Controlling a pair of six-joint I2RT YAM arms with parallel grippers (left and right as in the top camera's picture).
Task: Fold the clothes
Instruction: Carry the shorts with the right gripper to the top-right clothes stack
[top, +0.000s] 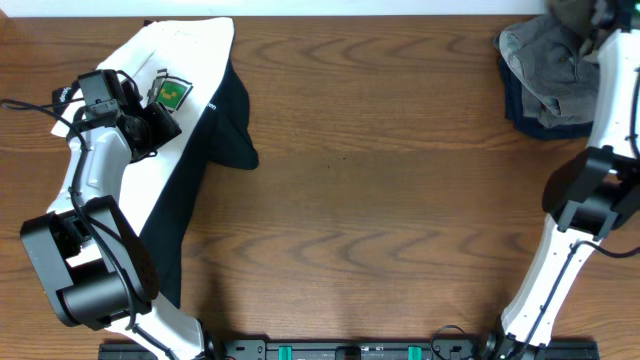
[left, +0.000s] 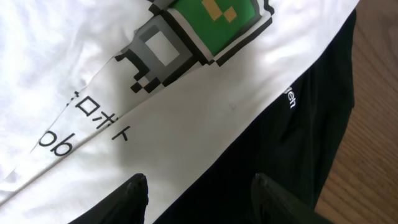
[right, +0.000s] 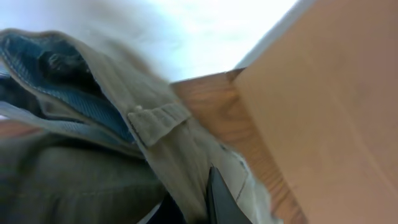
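Note:
A white T-shirt (top: 185, 55) with a green pixel print (top: 170, 94) lies at the far left, spread over a black garment (top: 228, 125). My left gripper (top: 160, 122) hovers low over them. In the left wrist view it (left: 199, 186) is open and empty, with one finger over the white shirt (left: 186, 124) and the other over the black garment (left: 311, 112). A pile of grey, khaki and blue clothes (top: 545, 70) sits at the far right corner. My right gripper (top: 598, 22) is high above the pile. In the right wrist view it (right: 208, 193) pinches khaki trousers (right: 168, 143).
The wooden table (top: 380, 200) runs between the two garment groups. A pale wall (right: 205, 31) and a wooden panel (right: 329, 106) stand close behind the pile. Both arm bases stand at the front edge.

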